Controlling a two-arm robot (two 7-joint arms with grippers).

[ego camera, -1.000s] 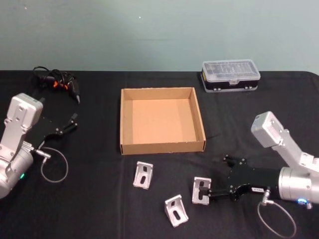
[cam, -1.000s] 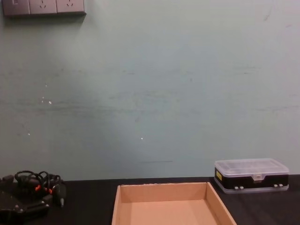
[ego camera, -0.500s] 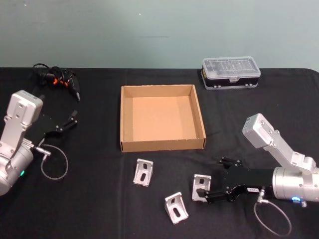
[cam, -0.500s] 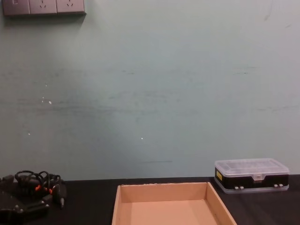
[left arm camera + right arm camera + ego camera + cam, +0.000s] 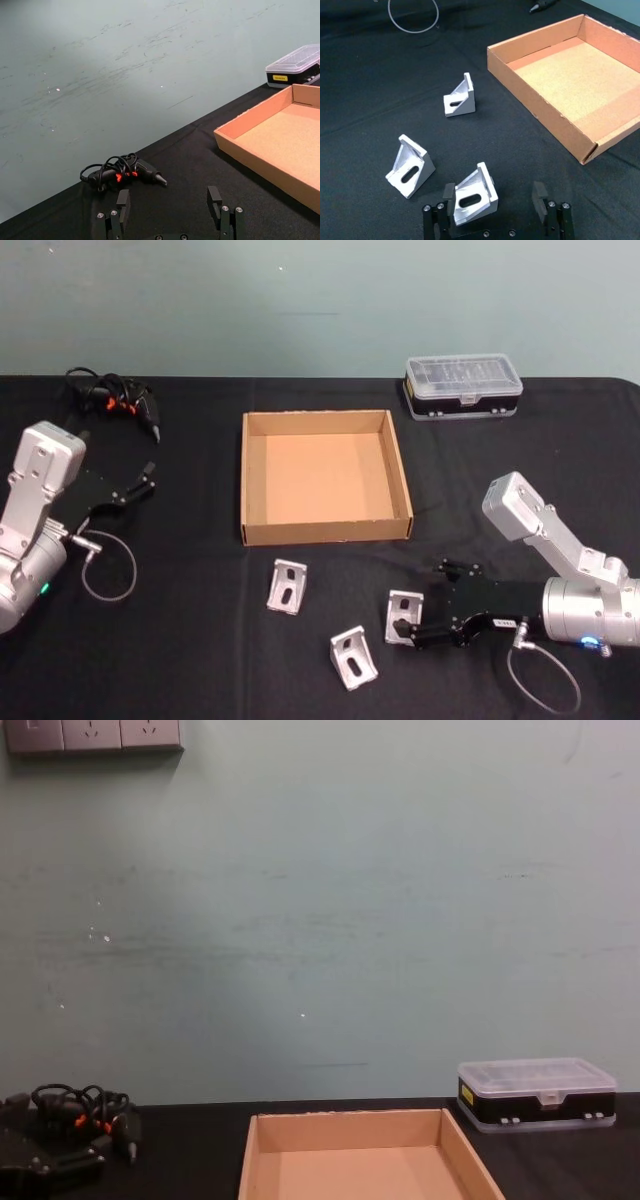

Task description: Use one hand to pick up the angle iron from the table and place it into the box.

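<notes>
Matte black table (image 5: 190, 660) lies under both arms. By its left edge the left gripper (image 5: 145, 484) is parked. Its silver-grey arm is folded upward, and its black fingers (image 5: 123, 204) are spread wide, holding nothing and aimed toward the far edge. A thin wire loop (image 5: 108, 571) trails from that arm onto the surface. Near the far left corner lies a cable tangle (image 5: 113, 400), black with orange marks; it belongs to a glue gun.

The tan cardboard box (image 5: 325, 532) sits at the table's centre with its bare floor showing and open surface on all four sides.

Between the box and the near edge stand three silver brackets. The left angle iron (image 5: 287, 587) is just before the box's near left corner. The middle angle iron (image 5: 354, 658) is closest to the near edge. The right angle iron (image 5: 404, 618) is beside it.

The right gripper (image 5: 404, 624) reaches in low from the right edge, elbow bent, forearm almost level with the table. Its jaws stand wide around the right angle iron, which rests on the table close against one finger (image 5: 449, 192), with a clear gap to the other, not clamped. The gripper body hides part of the bracket's base in my right wrist view.

A clear-lidded plastic case (image 5: 463, 387) sits by the far edge, right of the box and well apart from the gripper.
</notes>
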